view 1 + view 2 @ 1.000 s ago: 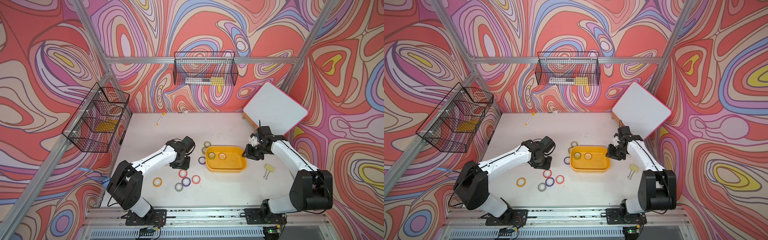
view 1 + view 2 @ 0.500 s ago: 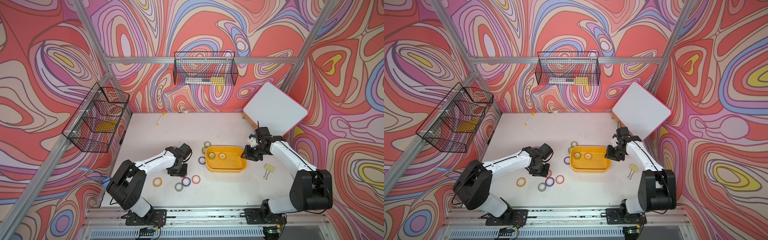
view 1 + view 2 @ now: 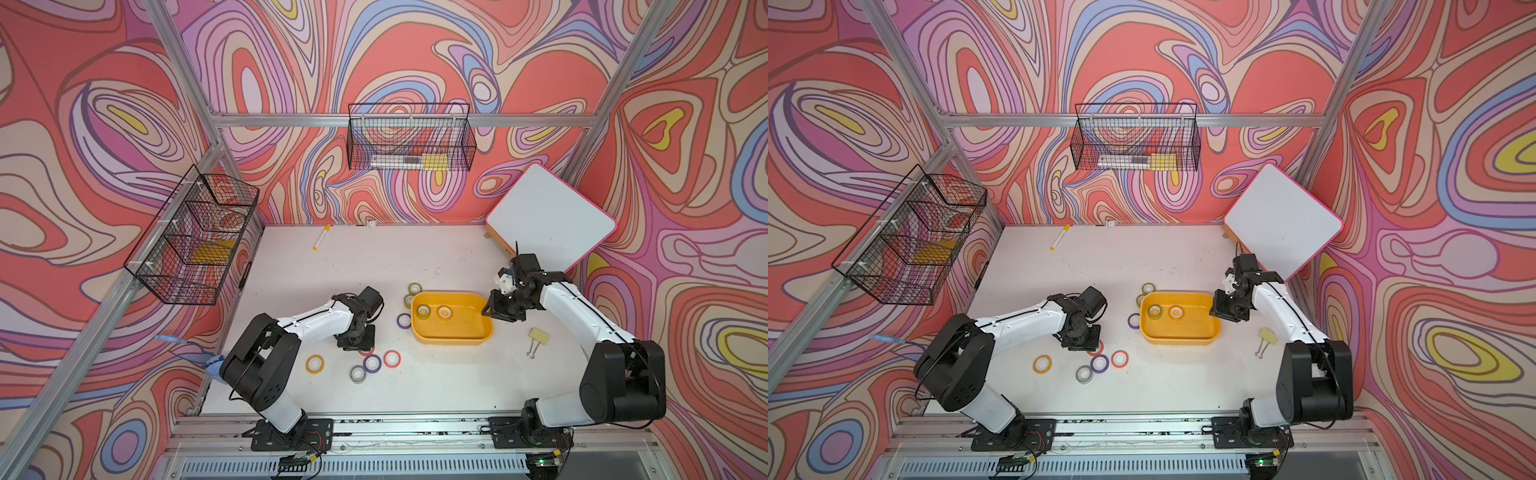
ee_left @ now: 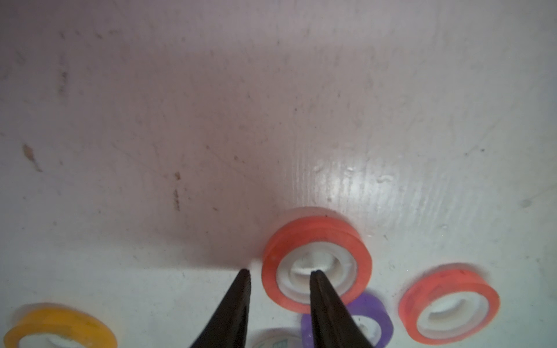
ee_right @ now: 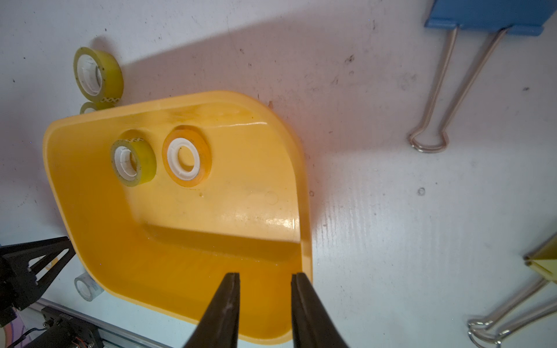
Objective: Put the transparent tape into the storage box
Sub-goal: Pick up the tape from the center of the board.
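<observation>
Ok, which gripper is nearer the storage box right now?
Right. The right gripper sits at the end wall of the storage box, one finger inside, one at the rim. The left gripper is apart from the box, straddling the wall of a red tape roll.

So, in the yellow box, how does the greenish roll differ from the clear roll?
Colour: the greenish-yellow roll is tinted, while the clear roll lets the orange of the storage box show through.
Tape end: the greenish-yellow roll shows a jagged cut end on its side; the clear roll shows none.
Both lie flat on the box floor, side by side, with white cores.
</observation>
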Tool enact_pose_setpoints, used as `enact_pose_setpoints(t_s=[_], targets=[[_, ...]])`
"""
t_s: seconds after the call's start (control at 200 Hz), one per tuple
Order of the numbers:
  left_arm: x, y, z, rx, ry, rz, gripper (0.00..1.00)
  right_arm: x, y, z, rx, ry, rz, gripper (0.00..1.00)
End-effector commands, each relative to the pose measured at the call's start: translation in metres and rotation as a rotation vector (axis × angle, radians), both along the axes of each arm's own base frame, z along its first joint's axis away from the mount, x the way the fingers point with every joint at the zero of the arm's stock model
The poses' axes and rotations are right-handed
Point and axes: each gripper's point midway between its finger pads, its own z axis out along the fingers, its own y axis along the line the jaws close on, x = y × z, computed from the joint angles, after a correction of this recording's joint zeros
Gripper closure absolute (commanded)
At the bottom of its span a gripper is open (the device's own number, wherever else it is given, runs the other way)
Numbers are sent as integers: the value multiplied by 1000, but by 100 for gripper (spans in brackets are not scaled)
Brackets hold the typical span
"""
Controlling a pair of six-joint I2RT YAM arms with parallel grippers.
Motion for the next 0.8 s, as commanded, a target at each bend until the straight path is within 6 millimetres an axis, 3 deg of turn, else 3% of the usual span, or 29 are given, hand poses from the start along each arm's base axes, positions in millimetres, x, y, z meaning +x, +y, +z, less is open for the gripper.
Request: enact_pose_setpoints(t_s=[0.0,0.21,0.551,0.791], targets=[[-1,3,-11,23,26,8,67,1,1,4,-3,-16,3,69],[-3,8,-19,47,34,4,71,1,2,4,0,-15,4,69],[-5,11,-33,71,56,3,90,1,1,5,-1,-21,4,70],[13,2,-9,60,9,-14,94,2,1,8,-7,-23,6,70]])
